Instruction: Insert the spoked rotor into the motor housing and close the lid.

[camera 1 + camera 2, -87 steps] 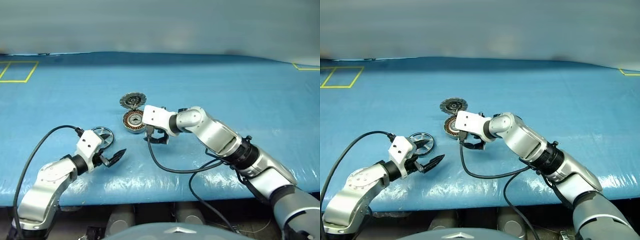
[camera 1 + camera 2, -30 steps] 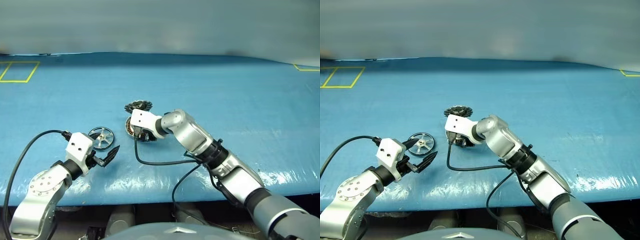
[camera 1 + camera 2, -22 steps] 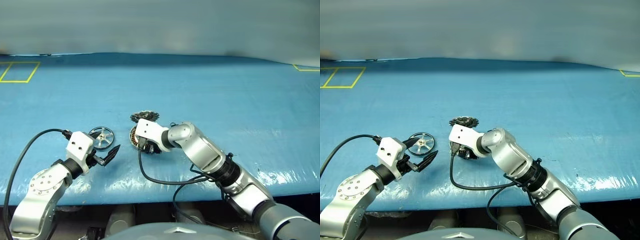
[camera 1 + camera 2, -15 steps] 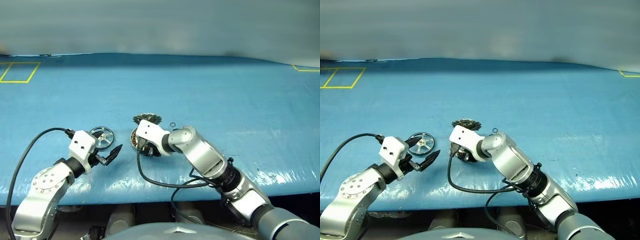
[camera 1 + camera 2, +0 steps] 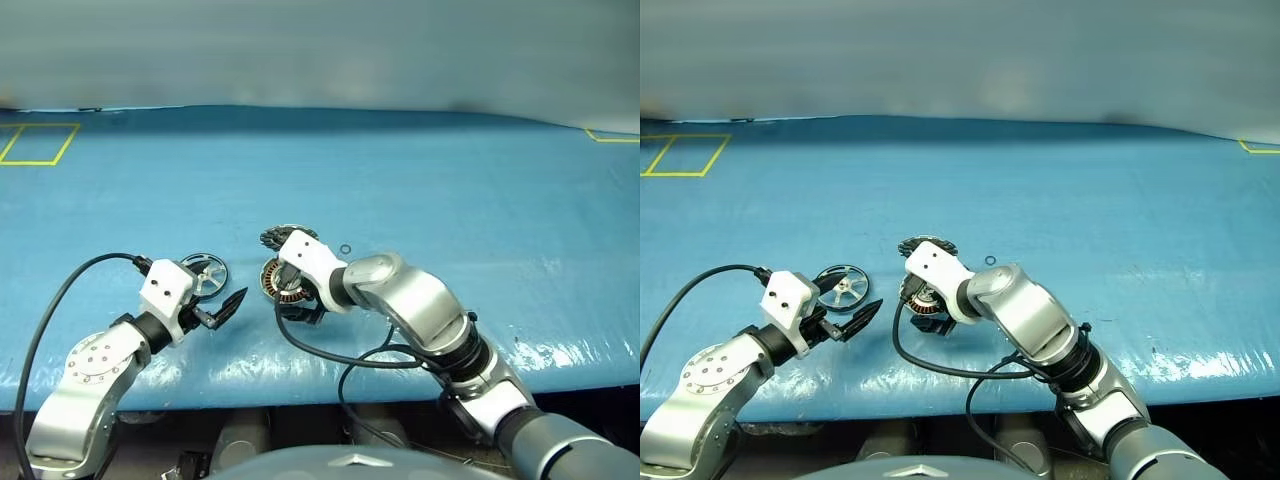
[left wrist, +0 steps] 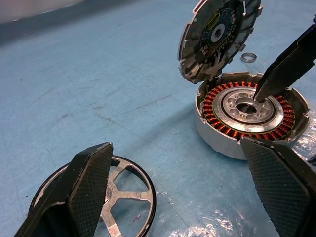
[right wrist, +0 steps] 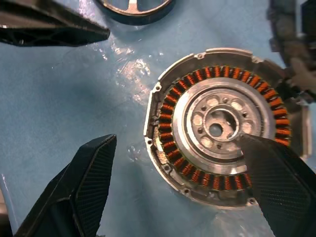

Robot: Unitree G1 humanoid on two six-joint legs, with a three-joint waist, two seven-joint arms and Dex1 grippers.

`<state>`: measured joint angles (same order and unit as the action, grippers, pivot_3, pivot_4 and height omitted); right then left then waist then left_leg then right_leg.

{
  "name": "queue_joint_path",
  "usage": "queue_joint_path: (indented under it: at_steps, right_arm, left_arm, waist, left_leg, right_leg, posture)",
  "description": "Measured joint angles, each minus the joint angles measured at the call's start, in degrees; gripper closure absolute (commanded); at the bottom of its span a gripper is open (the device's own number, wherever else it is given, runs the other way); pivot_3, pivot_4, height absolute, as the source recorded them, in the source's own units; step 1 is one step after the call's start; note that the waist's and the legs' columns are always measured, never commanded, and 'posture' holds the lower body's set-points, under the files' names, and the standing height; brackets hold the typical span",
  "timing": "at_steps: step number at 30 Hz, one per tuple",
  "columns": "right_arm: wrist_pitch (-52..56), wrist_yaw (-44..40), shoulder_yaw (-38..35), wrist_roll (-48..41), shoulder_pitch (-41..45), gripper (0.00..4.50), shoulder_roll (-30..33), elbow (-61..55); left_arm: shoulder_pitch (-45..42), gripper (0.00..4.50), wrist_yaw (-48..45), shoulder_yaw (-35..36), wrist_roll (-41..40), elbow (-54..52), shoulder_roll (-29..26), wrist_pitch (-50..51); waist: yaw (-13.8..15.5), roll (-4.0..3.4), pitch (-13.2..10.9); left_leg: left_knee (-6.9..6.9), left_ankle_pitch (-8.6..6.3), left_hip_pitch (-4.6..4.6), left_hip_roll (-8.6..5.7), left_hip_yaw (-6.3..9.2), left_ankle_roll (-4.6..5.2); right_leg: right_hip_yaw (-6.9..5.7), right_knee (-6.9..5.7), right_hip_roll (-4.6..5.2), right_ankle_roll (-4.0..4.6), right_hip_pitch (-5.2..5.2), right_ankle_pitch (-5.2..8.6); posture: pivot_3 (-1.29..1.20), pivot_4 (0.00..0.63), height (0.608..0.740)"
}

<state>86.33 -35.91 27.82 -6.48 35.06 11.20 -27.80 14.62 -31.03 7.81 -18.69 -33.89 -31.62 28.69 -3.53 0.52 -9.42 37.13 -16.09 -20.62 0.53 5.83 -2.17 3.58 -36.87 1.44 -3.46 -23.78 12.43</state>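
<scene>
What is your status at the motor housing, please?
Both grippers open, empty. Motor housing open, lid raised. Spoked rotor on table, not inserted.

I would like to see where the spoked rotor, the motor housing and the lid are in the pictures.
spoked rotor (image 6: 116, 185), left wrist view, on a silver spoke.
motor housing (image 7: 216, 129), right wrist view, on the grey centre inside the copper ring.
lid (image 6: 217, 34), left wrist view, on its dark toothed face, standing tilted at the housing's edge.
</scene>
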Motion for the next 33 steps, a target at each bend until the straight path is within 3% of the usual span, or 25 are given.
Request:
queue_joint_path:
  at_steps: [4,10,16,23,33]
  right_arm:
    - [1.11,0.86,-7.14,-3.40,-1.83,0.32,0.20,-6.17]
    - [-1.55,6.34,-17.01,-4.62,-14.34,0.32,0.40,-11.35]
    - [-20.30,20.06,-19.12,2.14,-27.81,0.32,-3.34,-8.52]
    - [-40.04,28.34,-15.86,6.85,-29.92,0.32,-7.53,5.81]
    - [-52.05,31.19,-18.25,6.15,-27.03,0.32,-12.79,18.78]
  left_arm:
    - [-0.42,0.00,-0.32,-0.08,-0.12,0.09,0.00,0.09]
    - [-0.39,0.00,-1.41,-0.40,-0.47,0.31,-0.06,0.66]
    - [-2.34,0.00,-2.70,-1.63,-0.20,2.32,-0.21,0.70]
    - [-3.76,0.00,-4.82,-4.09,0.12,3.21,-0.87,-0.58]
    - [-3.81,0.00,-5.41,-4.60,0.09,3.36,-1.15,-0.82]
  waist:
    - [-0.02,0.00,0.00]
    - [0.07,0.01,0.00]
    - [-0.36,-0.01,-0.03]
    - [-0.44,0.03,-0.05]
    - [-0.31,0.02,-0.07]
  left_leg:
    - [-0.07,0.00,-0.03,0.01,0.02,0.00]
    - [-0.07,-0.01,-0.06,0.00,-0.01,0.01]
    - [-0.06,0.01,0.00,0.06,-0.11,-0.02]
    - [-0.04,0.03,0.03,0.06,-0.21,-0.04]
    - [-0.07,0.02,0.00,0.06,-0.20,-0.03]
  right_leg:
    - [-0.03,0.02,0.00,0.01,-0.02,0.01]
    - [-0.01,0.06,0.02,0.01,-0.02,0.04]
    - [0.05,0.00,-0.03,0.05,-0.06,0.08]
    - [0.19,0.01,-0.05,0.09,-0.06,0.09]
    - [0.21,0.03,-0.04,0.08,-0.06,0.07]
  posture:
    - [0.00,0.150,0.740]
    - [0.00,0.150,0.740]
    - [0.00,0.150,0.740]
    - [0.00,0.150,0.740]
    - [0.00,0.150,0.740]
